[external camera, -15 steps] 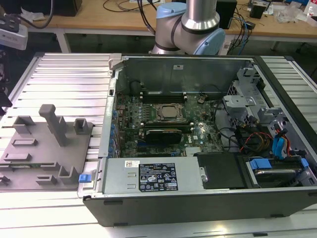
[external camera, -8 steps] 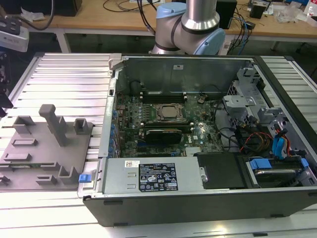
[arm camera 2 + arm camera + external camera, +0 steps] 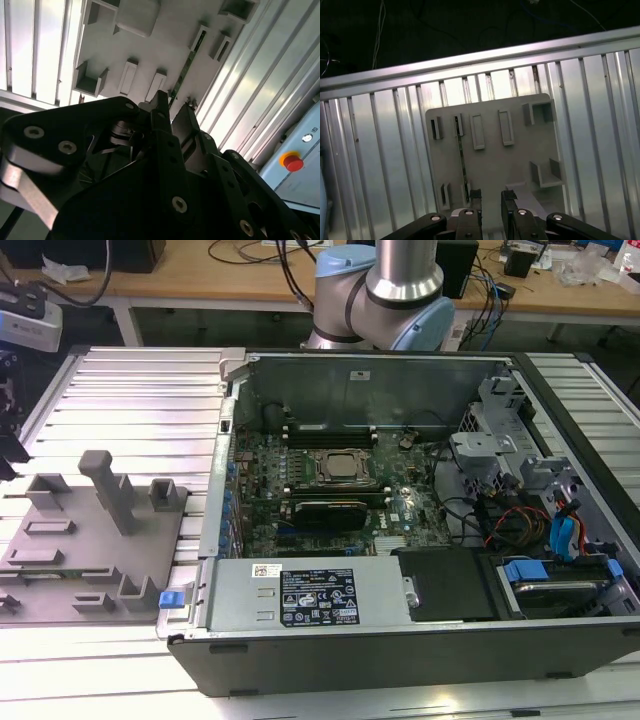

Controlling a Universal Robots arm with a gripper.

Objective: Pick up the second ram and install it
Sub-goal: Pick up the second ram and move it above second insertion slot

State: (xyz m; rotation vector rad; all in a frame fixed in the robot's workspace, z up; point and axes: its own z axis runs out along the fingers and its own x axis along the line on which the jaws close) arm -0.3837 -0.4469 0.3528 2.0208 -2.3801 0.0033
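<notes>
Edgewise, slim green second ram.

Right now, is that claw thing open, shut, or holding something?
Gripper: open, holding nothing; the second ram sits in the gray holder below it.

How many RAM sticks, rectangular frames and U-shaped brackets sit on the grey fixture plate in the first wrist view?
RAM stick: 1
Rectangular frames: 2
U-shaped brackets: 2
Total: 5
</notes>
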